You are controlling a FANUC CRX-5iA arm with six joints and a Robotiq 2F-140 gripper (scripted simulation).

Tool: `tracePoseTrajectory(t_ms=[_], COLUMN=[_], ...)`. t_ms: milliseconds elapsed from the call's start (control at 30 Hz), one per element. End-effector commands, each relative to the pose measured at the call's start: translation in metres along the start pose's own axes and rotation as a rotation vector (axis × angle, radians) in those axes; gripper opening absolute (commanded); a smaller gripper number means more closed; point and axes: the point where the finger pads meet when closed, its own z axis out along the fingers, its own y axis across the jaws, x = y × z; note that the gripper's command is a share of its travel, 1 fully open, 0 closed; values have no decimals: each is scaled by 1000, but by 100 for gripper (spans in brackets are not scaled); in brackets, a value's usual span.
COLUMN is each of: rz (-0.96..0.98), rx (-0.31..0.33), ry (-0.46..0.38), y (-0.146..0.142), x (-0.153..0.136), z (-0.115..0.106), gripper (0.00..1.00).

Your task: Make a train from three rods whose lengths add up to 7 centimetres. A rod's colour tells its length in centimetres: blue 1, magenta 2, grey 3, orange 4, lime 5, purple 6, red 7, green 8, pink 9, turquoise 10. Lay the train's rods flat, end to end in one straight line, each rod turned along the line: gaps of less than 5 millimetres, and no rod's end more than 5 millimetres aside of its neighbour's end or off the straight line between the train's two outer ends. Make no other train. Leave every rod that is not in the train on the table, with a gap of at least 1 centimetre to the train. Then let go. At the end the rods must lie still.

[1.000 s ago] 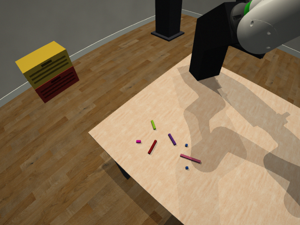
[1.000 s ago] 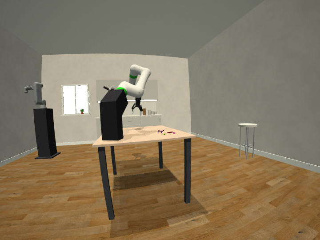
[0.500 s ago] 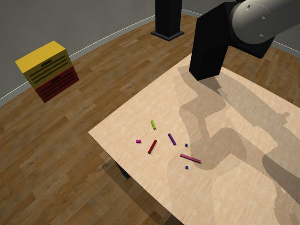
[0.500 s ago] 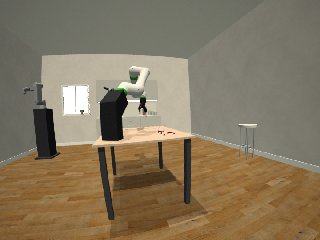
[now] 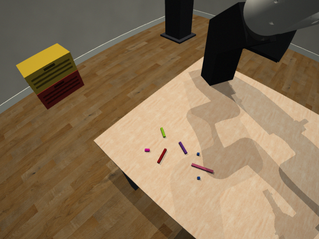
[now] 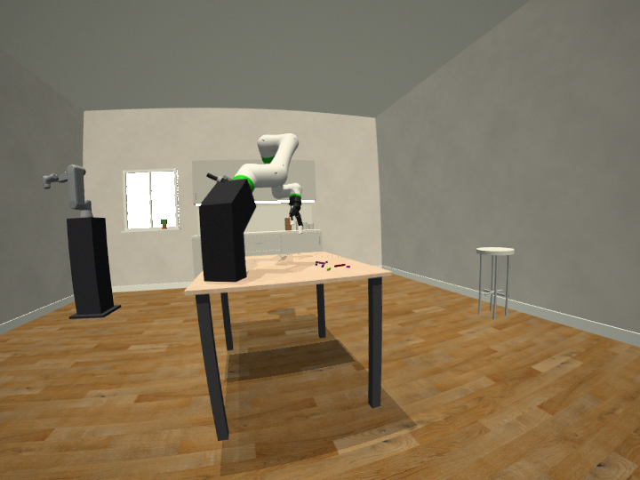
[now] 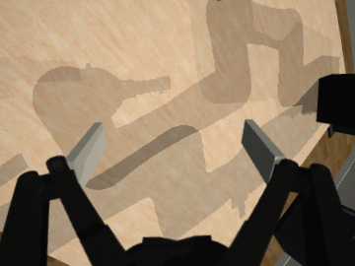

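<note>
Seven rods lie apart from one another on the light wooden table (image 5: 154, 108) (image 6: 289, 276) (image 7: 123, 39): a lime rod (image 5: 162, 132), a magenta rod (image 5: 147, 149), a red rod (image 5: 161, 156), a purple rod (image 5: 182, 148), a pink rod (image 5: 202, 168) and two blue rods, one (image 5: 198, 154) beside the purple rod and one (image 5: 198, 178) in front of the pink rod. In the exterior view they show as small specks; the red rod (image 6: 340, 265) can be made out. My gripper (image 6: 299, 227) (image 7: 174, 132) is open and empty, high above the table. The wrist view shows only bare table and shadows, no rods.
The arm's black base block (image 5: 221, 51) (image 6: 223, 237) (image 7: 337, 103) stands on the table's far side. On the floor are a yellow and red crate (image 5: 48, 74), a black pedestal (image 5: 179, 17) (image 6: 90, 263) with another arm, and a stool (image 6: 494, 252).
</note>
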Motion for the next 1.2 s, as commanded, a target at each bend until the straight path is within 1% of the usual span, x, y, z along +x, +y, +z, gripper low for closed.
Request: tracePoseTrajectory(t_ms=[0, 33, 67, 100, 167, 233, 267, 333, 367, 400, 467, 500, 633, 667, 700, 767, 833, 867, 933, 967, 1000, 1067, 1100, 1167], rz=[-59, -59, -111, -135, -160, -163, -210, -216, -255, -270, -270, -317, -323, -377, -399, -424, -430, -473, -483, -518, -533, -536, -580, -580], rx=[-33, -33, -62, -76, -91, -92, -120, -123, -146, -155, -155, -182, -185, -215, -227, -240, -244, -265, -270, -286, -292, -293, -311, -311], ry=[6, 6, 14, 17, 19, 20, 21, 21, 19, 17, 17, 11, 10, -2, -8, -16, -18, -34, -39, -54, -61, -63, -86, -86], y=[6, 6, 15, 19, 24, 25, 34, 36, 44, 48, 48, 59, 61, 75, 81, 88, 90, 102, 105, 116, 121, 122, 136, 136], x=[24, 24, 47, 57, 68, 69, 89, 92, 108, 114, 114, 133, 136, 157, 165, 175, 177, 193, 197, 210, 215, 216, 231, 231], z=[5, 5, 9, 11, 13, 13, 16, 16, 18, 19, 19, 20, 21, 22, 22, 23, 23, 23, 23, 23, 23, 23, 22, 22], gripper=[100, 100, 100, 100, 100, 100, 100, 100, 100, 100, 100, 100, 100, 100, 100, 100, 100, 100, 100, 100, 100, 100, 100, 100])
